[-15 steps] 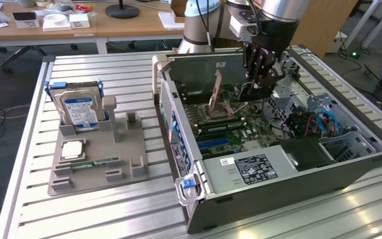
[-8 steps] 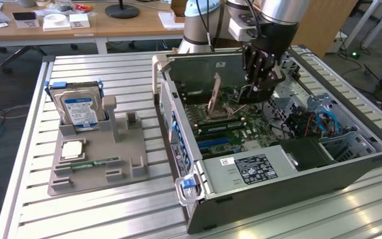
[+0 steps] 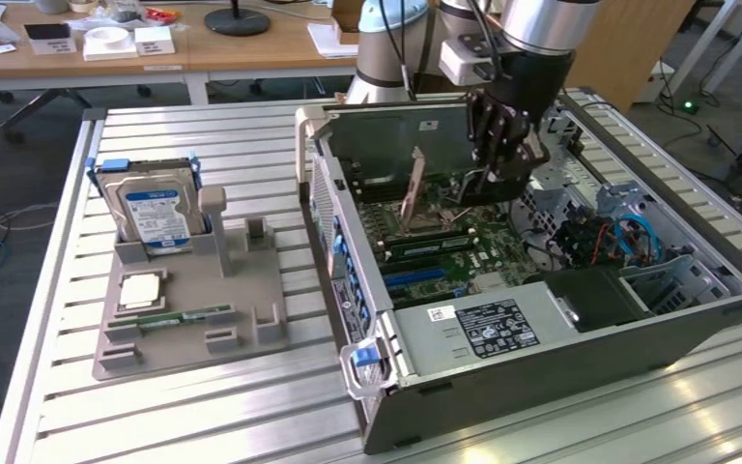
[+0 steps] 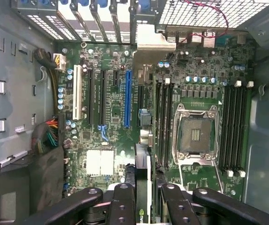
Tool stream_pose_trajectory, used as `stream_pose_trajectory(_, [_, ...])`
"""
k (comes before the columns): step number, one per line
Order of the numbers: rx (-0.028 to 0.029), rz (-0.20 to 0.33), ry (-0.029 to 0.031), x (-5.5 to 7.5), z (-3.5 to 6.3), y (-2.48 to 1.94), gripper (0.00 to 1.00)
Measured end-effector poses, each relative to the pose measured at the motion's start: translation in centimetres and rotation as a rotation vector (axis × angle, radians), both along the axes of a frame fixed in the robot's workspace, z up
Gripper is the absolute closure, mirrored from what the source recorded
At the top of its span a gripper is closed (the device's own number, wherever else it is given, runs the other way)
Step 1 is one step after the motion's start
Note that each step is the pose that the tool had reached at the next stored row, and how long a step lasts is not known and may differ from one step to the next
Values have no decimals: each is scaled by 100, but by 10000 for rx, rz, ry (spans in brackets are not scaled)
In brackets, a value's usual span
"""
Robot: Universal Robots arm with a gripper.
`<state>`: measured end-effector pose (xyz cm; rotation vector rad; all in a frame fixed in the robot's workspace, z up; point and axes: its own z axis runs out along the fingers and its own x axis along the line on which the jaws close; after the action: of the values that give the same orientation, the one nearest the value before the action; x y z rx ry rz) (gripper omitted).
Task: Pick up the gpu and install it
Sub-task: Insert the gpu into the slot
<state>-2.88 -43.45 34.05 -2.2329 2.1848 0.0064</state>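
In the wrist view the gpu (image 4: 143,154) runs edge-on as a thin dark card between my two black fingers (image 4: 122,199), with its pale silver bracket (image 4: 150,40) up by the case's rear slot openings. My gripper (image 4: 142,190) is shut on the gpu. The card hangs above the motherboard (image 4: 111,136), just beside the long blue slot (image 4: 127,98). In the exterior view my gripper (image 3: 500,174) reaches down into the open computer case (image 3: 539,329), and the gpu's bracket end (image 3: 413,193) points toward the case's rear wall.
A grey holder tray (image 3: 262,280) at the exterior view's left carries an upright silver hard drive (image 3: 155,208) and a green memory stick (image 3: 181,316). The empty CPU socket (image 4: 196,136) and memory slots (image 4: 233,126) lie beside the card. Case walls surround my gripper.
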Motion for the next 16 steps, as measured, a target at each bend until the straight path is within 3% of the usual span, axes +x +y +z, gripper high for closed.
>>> stream_pose_trajectory(16, [-3,13,-2,-44,-121,0,74])
